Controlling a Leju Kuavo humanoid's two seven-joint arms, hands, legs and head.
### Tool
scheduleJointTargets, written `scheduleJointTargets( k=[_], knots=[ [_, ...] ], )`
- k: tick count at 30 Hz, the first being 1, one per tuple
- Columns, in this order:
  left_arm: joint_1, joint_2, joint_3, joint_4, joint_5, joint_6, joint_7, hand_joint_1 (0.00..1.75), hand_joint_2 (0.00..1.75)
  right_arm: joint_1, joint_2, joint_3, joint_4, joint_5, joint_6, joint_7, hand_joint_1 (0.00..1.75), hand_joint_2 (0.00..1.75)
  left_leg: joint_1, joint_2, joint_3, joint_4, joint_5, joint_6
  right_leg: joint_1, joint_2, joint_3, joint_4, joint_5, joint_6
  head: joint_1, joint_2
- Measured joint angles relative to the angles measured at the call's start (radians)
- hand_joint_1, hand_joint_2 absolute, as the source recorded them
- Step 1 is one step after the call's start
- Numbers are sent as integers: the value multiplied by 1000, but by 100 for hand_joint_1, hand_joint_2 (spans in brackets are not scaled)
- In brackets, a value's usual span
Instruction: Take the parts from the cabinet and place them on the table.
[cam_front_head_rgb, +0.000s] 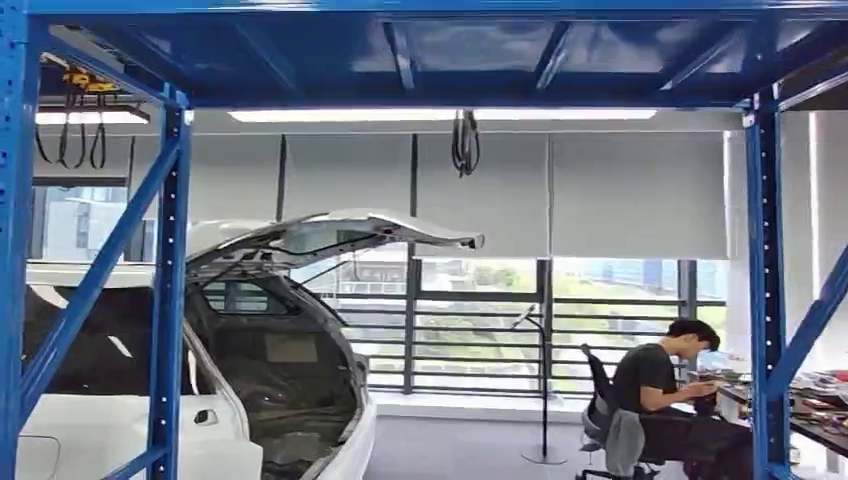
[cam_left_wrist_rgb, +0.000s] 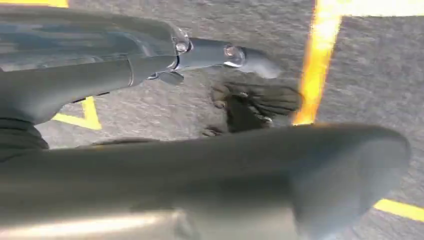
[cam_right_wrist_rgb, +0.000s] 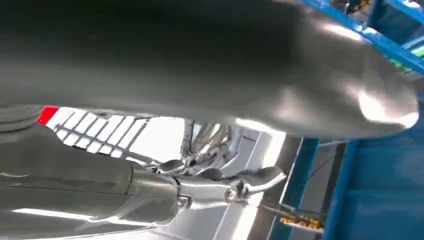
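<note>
Cabinet framing (cam_front_head_rgb: 168, 300) is what you see in the head view: blue perforated steel uprights with diagonal braces at both sides and a blue shelf underside across the top. You cannot make out any parts on it, and no readable writing, brand or label appears on the steel.

Through the frame you see a white car (cam_front_head_rgb: 200, 400) with its rear hatch raised, standing before a wall of windows with grey roller blinds. At the right a person (cam_front_head_rgb: 655, 385) in a dark shirt sits on an office chair at a desk (cam_front_head_rgb: 815, 410) loaded with small items too small to identify.

Your left hand (cam_left_wrist_rgb: 235, 75) appears in the left wrist view above grey floor (cam_left_wrist_rgb: 375, 75) marked with yellow lines; its fingers are extended and apart, and it holds nothing. A dark blurred shape lies beyond the fingers; you cannot tell what it is.

Your right hand (cam_right_wrist_rgb: 225, 185) appears in the right wrist view near blue cabinet steel, with fingers extended and nothing grasped. A small red patch shows at the edge; no text is legible on it.
</note>
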Motion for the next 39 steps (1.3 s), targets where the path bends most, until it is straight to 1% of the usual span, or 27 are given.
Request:
scheduleJointTargets(
  k=[3,4,6,7,8,9,10,11,12,13,16,17,18,19,22,23,24,26,27,28,29,32,33,34,37,38,39],
  knots=[
    [1,1,2,0,-10,0,-4,0,0,-2,0,0,-3,-2,-1,0,0,0,7,-3,18,-16,-4,14,-2,-4,1,20,-23,14,0,1],
    [-1,1,2,0,-12,0,-5,0,0,-4,0,1,-4,-4,-2,0,0,0,6,-3,25,-20,-7,18,-2,-4,-30,81,-50,15,0,1],
    [-2,1,2,0,-19,0,-6,0,0,-2,0,1,-4,-7,-5,0,0,0,1,-2,33,-21,-13,27,-1,-4,-128,249,-111,16,0,0],
    [-2,1,2,0,-21,0,-6,0,0,0,0,1,-4,-11,-7,0,0,0,-2,-3,39,-21,-18,31,-1,-4,-171,313,-117,15,0,0],
    [-2,1,3,0,-23,0,-6,0,0,0,0,1,-4,-14,-9,0,0,0,-6,-3,47,-21,-24,33,1,-4,-191,327,-100,12,0,0],
    [0,1,4,0,-24,0,-6,0,0,0,0,1,-4,-16,-10,0,0,0,-10,-4,58,-21,-30,34,4,-4,-188,296,-60,7,0,0],
    [-1,2,5,0,-28,0,-6,0,0,0,0,1,-5,-18,-11,0,0,0,-16,-6,71,-22,-38,36,8,-4,-167,224,0,-2,0,0],
    [-2,2,5,0,-30,0,-7,0,0,-1,0,1,-6,-21,-13,0,0,0,-21,-7,83,-22,-45,36,16,-3,-140,143,58,-18,0,0],
    [-2,1,5,0,-31,0,-8,0,0,-1,0,1,-10,-23,-13,0,0,0,-23,-7,94,-25,-54,35,28,-3,-117,76,90,-43,0,0],
    [-4,-1,5,1,-32,0,-10,0,0,1,0,1,-10,-24,-14,0,0,0,-27,-7,98,-29,-57,31,29,-7,-111,77,87,-56,1,0],
    [-7,0,6,1,-33,-1,-10,0,0,-1,-1,1,-17,-26,-19,0,0,0,-15,-3,102,-43,-57,19,38,-5,-107,56,86,-61,2,0],
    [-8,1,6,1,-34,-1,-10,0,0,-1,0,1,-21,-29,-21,0,0,0,-22,-2,109,-51,-60,15,29,-5,-86,20,87,-64,2,0],
    [-9,1,6,1,-38,0,-11,0,0,-2,-1,1,-24,-31,-23,-1,0,0,-19,-2,108,-46,-66,11,20,-5,-63,-16,80,-55,2,0],
    [-13,3,7,1,-42,0,-11,0,0,-2,0,2,-26,-36,-29,-1,0,0,-17,-2,90,-9,-85,3,18,-5,-54,-31,82,-56,2,0],
    [-11,8,11,1,-51,3,-13,0,0,-3,-1,2,-29,-51,-38,-1,0,0,-1,-2,-38,208,-157,-20,11,-9,-39,-34,71,-51,2,0],
    [-8,10,13,1,-55,3,-13,0,0,-2,-1,3,-30,-58,-41,-1,0,0,6,-2,-66,239,-147,-28,8,-8,-33,-33,65,-46,2,0],
    [-6,13,15,1,-61,3,-13,0,0,-2,-1,3,-33,-71,-43,-1,0,0,11,-2,-68,218,-112,-35,2,-6,-24,-32,58,-39,2,0],
    [-7,16,18,1,-74,3,-16,0,0,-3,-1,2,-40,-99,-37,-1,0,0,23,0,-22,74,3,-51,-12,-5,-5,-20,36,-23,2,0],
    [-7,16,19,1,-80,0,-17,0,0,-3,-1,2,-45,-113,-29,-1,0,0,30,1,1,10,36,-59,-14,-5,0,-10,21,-10,2,0],
    [-8,14,20,3,-84,-2,-17,0,0,-3,-1,2,-49,-120,-24,-1,0,0,20,0,4,14,16,-59,-8,-2,0,-3,14,1,2,0],
    [-11,14,23,3,-85,-3,-18,0,0,-4,-1,2,-52,-124,-22,0,0,0,23,0,10,-1,-1,-32,-6,0,-9,4,12,5,-1,0],
    [-8,17,27,3,-95,-2,-18,0,0,-4,-1,-1,-61,-131,-19,0,0,0,19,-1,8,3,-6,-5,-10,-2,-5,-2,10,11,0,0],
    [-8,18,27,3,-100,-2,-18,0,0,-4,-1,-2,-65,-132,-19,0,0,0,21,-1,14,-1,-8,1,-13,-3,-1,4,1,16,0,0],
    [-9,18,27,3,-105,-3,-19,0,0,-5,-1,-2,-69,-132,-19,-1,0,0,20,-1,18,-2,-11,7,-12,-5,-17,43,-20,15,0,0],
    [-13,20,28,3,-115,-2,-19,0,0,0,0,-2,-72,-132,-20,-1,0,0,12,2,26,-3,-19,20,-9,-5,-155,285,-109,12,0,0],
    [-13,20,28,3,-119,-1,-19,0,0,2,0,-2,-71,-132,-21,-1,0,0,8,2,30,-3,-23,23,-7,-5,-187,329,-108,8,0,0],
    [-12,22,28,3,-123,-1,-19,0,0,2,0,-2,-72,-132,-22,-1,0,0,3,3,37,-3,-28,26,-4,-5,-197,327,-84,1,0,0]
  ],
)
